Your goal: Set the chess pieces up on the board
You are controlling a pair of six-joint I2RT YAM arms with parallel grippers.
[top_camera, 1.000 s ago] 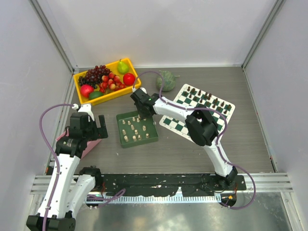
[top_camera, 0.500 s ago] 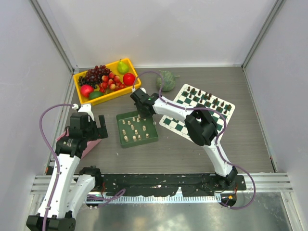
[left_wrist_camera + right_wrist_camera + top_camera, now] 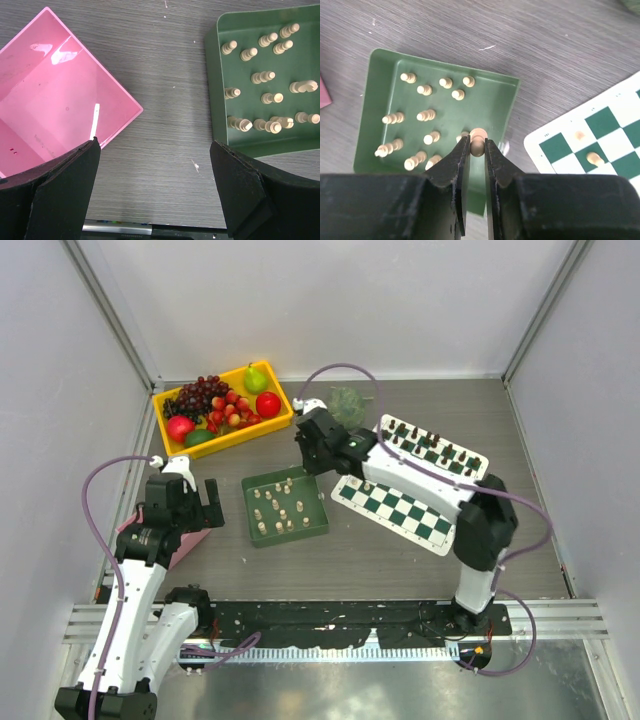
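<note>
My right gripper [image 3: 477, 145] is shut on a cream chess piece [image 3: 478, 136] and holds it above the right side of the green tray [image 3: 375, 95]. Several cream chess pieces [image 3: 425, 90] stand in that tray, which also shows in the top view [image 3: 312, 526] and the left wrist view [image 3: 216, 90]. The checkered board [image 3: 400, 508] lies right of the tray; two cream pieces [image 3: 592, 158] stand on its near corner and dark pieces [image 3: 430, 444] line its far edge. In the top view my right gripper [image 3: 316, 452] is between tray and board. My left gripper [image 3: 155, 190] is open and empty over bare table.
A pink tray [image 3: 45, 100] lies under my left gripper's left side. A yellow bin [image 3: 170, 398] with grapes, apples and a pear stands at the back left. A green round fruit [image 3: 348, 405] lies behind the board.
My right gripper has risen from the tray's far edge and moved right toward the board with a cream piece in it. The left arm has not moved.
</note>
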